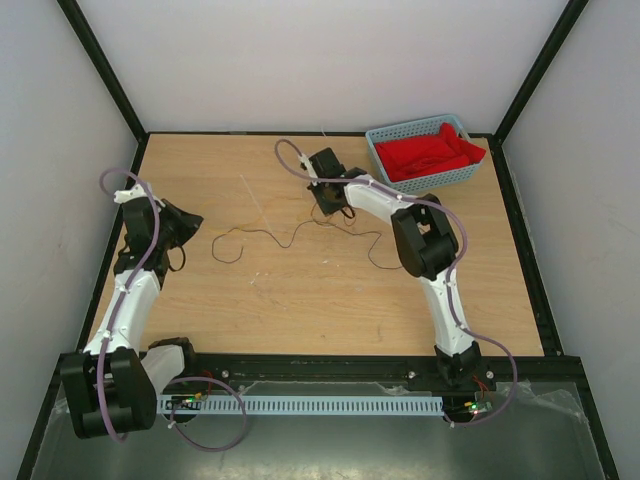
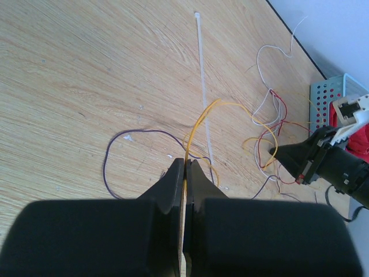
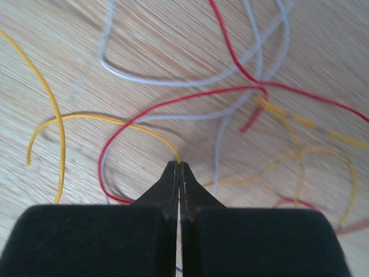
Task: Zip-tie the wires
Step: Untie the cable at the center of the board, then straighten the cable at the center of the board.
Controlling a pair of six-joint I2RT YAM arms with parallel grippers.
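My left claw [image 2: 185,166] pinches an orange strand of the wires [image 2: 259,122], my right claw [image 3: 179,167] pinches a yellow one, so I can gather them, I think.

Two arms, each with one gripper: the left gripper [image 2: 185,163] and the right gripper [image 3: 179,165], two in all. One white zip tie [image 2: 202,86] lies ahead of the left gripper's tips. One blue basket [image 1: 440,179] sits beyond the right gripper, with one red cloth [image 1: 425,155] in it. The wires [image 3: 86,116] show four colours (too tangled for a sure strand count): purple, orange, red and white, spread between the two grippers.
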